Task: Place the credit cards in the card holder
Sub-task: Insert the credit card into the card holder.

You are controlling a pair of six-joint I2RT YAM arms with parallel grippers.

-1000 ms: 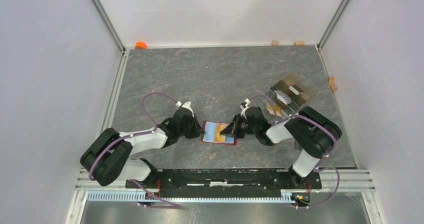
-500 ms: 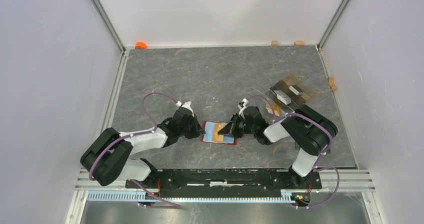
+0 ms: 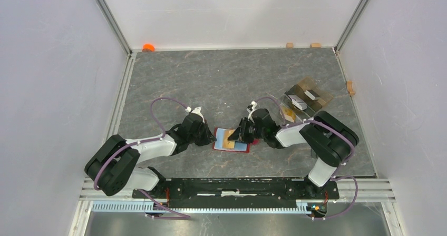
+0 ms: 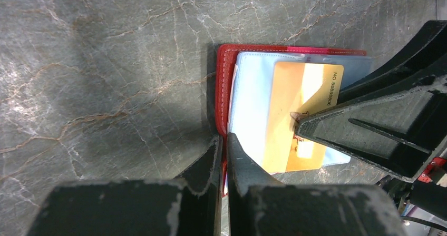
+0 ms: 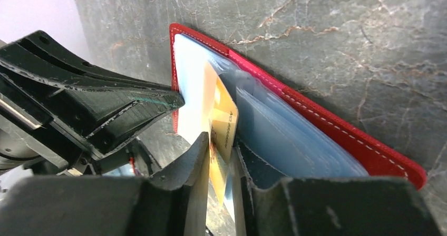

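The orange credit card (image 4: 303,125) lies partly inside the open red card holder (image 4: 225,67). Your left gripper (image 4: 222,146) pinches the holder's edge. Your right gripper (image 5: 220,144) has its jaws slightly parted around the card, and you cannot tell whether they grip it.

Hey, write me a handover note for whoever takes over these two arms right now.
Left gripper: shut on the edge of the card holder, which lies open on the table.
Right gripper: jaws slightly apart around the orange card.
Orange card: partly among the holder's clear sleeves, one end sticking out.
Done: no card visibly seated.
Left to do: push it fully in; other cards I cannot make out.
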